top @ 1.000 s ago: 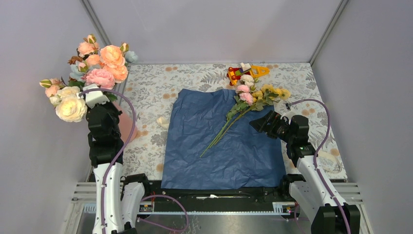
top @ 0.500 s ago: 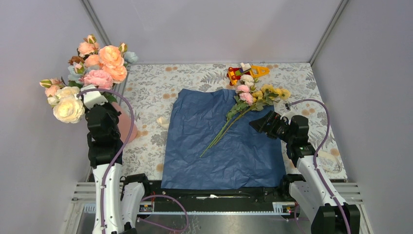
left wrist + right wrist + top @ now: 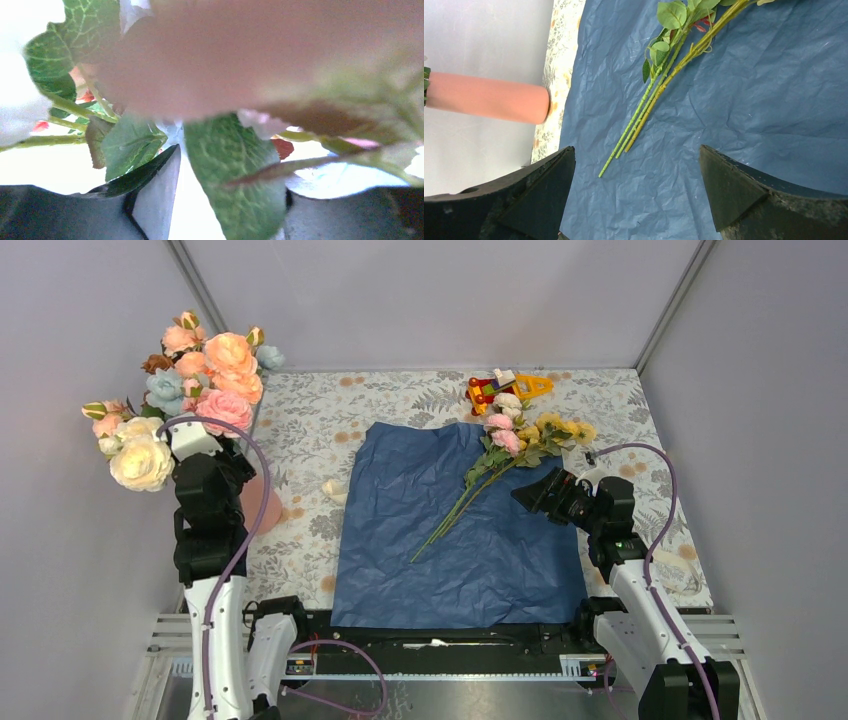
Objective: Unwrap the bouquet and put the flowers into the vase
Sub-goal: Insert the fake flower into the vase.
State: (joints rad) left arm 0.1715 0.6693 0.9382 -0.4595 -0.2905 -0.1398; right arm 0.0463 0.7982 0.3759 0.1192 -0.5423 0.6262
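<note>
Left gripper [image 3: 230, 175] stands parted among leaves [image 3: 131, 150] by the vase [image 3: 260, 502]. The flowers [image 3: 505, 445] lie unwrapped on flat blue paper [image 3: 450, 550]; the wide-spread right gripper [image 3: 636, 150] beside them likely must pinch the stems [image 3: 640, 119] next and carry them over

Soft even light, faint shadows; left wrist view blurred, glaring white behind leaves [image 3: 235, 170]; the flowers [image 3: 508, 440] sharp elsewhere.

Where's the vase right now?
In the top view the vase stands at the table's far left, partly hidden behind the left arm, under the large blooms.
</note>
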